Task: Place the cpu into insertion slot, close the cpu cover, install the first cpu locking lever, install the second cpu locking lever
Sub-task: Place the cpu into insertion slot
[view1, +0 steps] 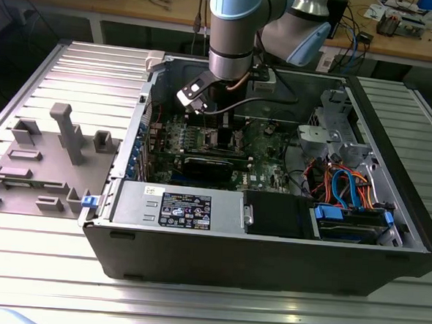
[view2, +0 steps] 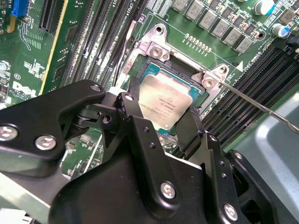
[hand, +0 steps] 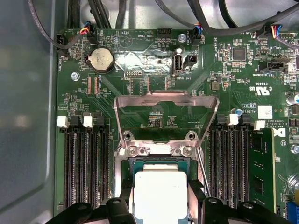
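Over green motherboard [hand: 224, 84], clamping thin silvery-tan square cpu [view2: 166, 105] by opposite edges with black gripper [view2: 159, 112]; likely light, stiff, fragile underneath.

Pale silvery-tan cpu [view2: 166, 105], tiny dark print. Matte black pincer [view2: 161, 114], silver screws. insertion slot [view2: 163, 70] dark, teal edge, silver rim. cpu cover [hand: 167, 98] silver-grey. motherboard [hand: 154, 116] green with pale traces. memory slots [hand: 86, 163] black. cables [view1: 338, 186] blue and orange. counter [view1: 193, 300] ribbed silver.

Matt metal cpu [view2: 164, 105], shiny metal cpu cover [hand: 167, 98].
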Motion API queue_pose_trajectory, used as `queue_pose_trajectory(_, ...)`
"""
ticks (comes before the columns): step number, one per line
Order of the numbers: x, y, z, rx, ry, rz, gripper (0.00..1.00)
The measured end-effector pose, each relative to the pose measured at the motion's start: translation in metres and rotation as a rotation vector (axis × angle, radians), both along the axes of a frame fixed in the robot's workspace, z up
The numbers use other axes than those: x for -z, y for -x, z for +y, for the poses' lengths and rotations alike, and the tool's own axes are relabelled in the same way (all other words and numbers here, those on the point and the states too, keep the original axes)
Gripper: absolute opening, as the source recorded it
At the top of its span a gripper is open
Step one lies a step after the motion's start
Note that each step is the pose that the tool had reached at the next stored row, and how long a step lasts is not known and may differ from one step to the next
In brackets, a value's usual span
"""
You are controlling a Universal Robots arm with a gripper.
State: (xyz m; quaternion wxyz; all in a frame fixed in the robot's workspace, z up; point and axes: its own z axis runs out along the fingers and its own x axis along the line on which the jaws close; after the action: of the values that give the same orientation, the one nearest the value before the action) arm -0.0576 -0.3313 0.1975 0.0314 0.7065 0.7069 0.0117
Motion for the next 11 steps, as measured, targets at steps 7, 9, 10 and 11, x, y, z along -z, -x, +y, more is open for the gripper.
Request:
queue_pose_trajectory(7, 0.0002, -0.0002, 0.0, 0.0, -0.0002, -0.0003, 0.54)
queue_pose_trajectory(9, 0.0002, -0.0002, 0.0, 0.0, -0.0001, -0.0003, 0.54)
queue_pose_trajectory(10, 0.0002, -0.0002, 0.0001, 0.0, -0.0001, -0.0003, 0.54)
queue_pose_trajectory(11, 0.0003, -0.0002, 0.0, 0.0, 0.0, -0.0006, 0.55)
